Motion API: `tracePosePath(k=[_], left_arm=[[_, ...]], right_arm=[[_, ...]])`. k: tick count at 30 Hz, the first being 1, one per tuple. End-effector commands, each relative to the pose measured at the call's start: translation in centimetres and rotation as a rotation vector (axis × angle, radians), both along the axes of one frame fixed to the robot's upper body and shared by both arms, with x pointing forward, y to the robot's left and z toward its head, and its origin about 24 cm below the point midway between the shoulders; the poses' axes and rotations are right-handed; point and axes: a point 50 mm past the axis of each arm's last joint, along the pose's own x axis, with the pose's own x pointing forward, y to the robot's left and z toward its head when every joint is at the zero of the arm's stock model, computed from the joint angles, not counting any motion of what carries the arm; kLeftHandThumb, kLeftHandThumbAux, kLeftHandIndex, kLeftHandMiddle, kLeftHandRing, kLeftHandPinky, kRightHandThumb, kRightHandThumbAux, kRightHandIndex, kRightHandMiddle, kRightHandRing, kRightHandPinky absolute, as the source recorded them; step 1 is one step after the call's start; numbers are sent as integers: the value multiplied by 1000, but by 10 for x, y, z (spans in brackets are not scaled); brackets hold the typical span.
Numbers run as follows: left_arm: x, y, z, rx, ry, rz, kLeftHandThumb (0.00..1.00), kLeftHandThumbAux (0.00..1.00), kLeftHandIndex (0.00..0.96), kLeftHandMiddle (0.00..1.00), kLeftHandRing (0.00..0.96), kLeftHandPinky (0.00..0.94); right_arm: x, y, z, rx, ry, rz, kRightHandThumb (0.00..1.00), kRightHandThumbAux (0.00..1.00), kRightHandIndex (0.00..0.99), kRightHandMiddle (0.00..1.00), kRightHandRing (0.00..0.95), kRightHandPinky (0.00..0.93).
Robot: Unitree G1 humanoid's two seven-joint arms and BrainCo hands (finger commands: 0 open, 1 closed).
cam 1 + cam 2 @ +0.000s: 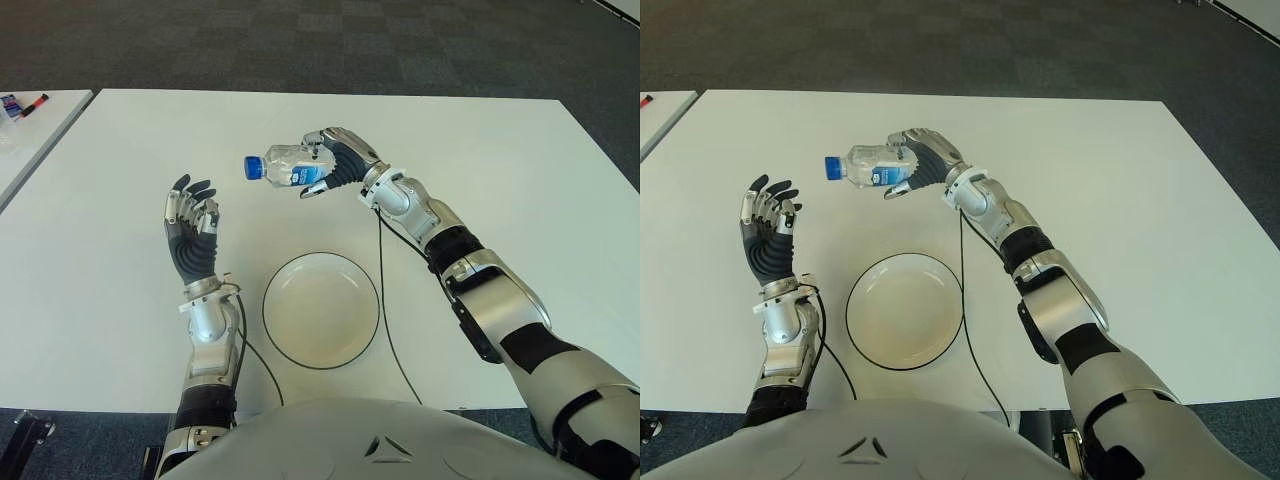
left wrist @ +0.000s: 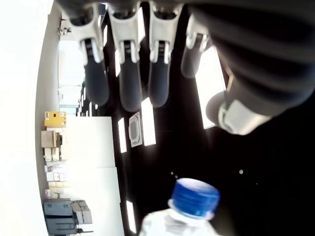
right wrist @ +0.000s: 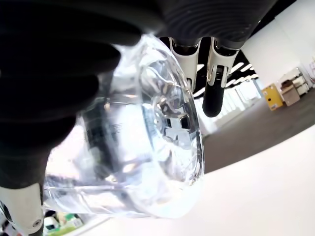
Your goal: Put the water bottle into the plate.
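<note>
Your right hand (image 1: 325,165) has the bottle (image 1: 283,166) in a full grip, fingers and thumb wrapped around its clear body near the base. The bottle lies on its side in the air above the tabletop (image 1: 500,180), with the blue cap (image 1: 253,167) pointing toward your left. In the right wrist view the bottle's ribbed base fills the frame, with dark fingers (image 3: 215,73) curled over it, so the hold looks firm.

Your plate (image 1: 321,310) sits on the tabletop close to your torso, white with a dark rim, and nothing lies in it. The bottle is beyond the plate's far edge, a little to its left, not over the bowl of it.

Your left hand (image 1: 192,232) is raised to the left of the plate, palm facing inward, with fingers loosely extended and nothing in them. Its wrist view shows the fingers (image 2: 125,73) straight and the blue cap just past them; whether they touch the cap is hard to tell from here, but they appear apart.
</note>
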Motion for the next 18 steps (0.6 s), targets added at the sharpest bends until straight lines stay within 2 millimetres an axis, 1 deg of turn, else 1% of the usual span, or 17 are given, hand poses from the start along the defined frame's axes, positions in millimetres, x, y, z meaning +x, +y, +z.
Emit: tracePosePath(k=[1,2,3,4,6,10,11,12,15,18], left_arm=[[2,1,-2,-3,6,-9,520,562,183,302,329,365],[2,2,-3,-4,5,-10,521,563,185,303,329,366],[3,2,-3,-7,6,-11,522,564,185,304,329,366],[3,3,-3,-10,7,-12,523,566,186,305,330,368],[4,3,-4,-13,10,-14,525,568,186,304,332,370],[5,5,-6,-14,14,-18,527,567,185,300,331,370],[5,5,-6,-14,14,-18,527,563,184,297,329,367],[5,5,-6,-14,14,-19,528,561,183,295,328,365],[6,6,-7,-12,13,-22,528,555,180,290,325,362],[8,8,-6,-12,5,-26,529,554,180,291,324,362]], right_arm=[[-6,-10,14,71,-38,20,960,652,407,529,501,352],[-8,-11,16,82,-46,23,960,652,407,528,502,402],[-13,-15,19,106,-52,24,960,652,406,527,502,420],[-17,-17,21,122,-54,24,960,653,406,526,504,469],[-24,-22,22,143,-50,18,959,653,405,523,506,530],[-39,-29,21,162,-38,-6,959,654,403,519,508,589],[-43,-30,20,165,-34,-13,973,656,410,531,530,532],[-46,-31,20,166,-31,-18,983,658,415,538,545,495],[-55,-36,19,178,-20,-37,994,661,417,543,559,453],[-61,-38,17,195,-19,-50,997,662,414,539,558,440]])
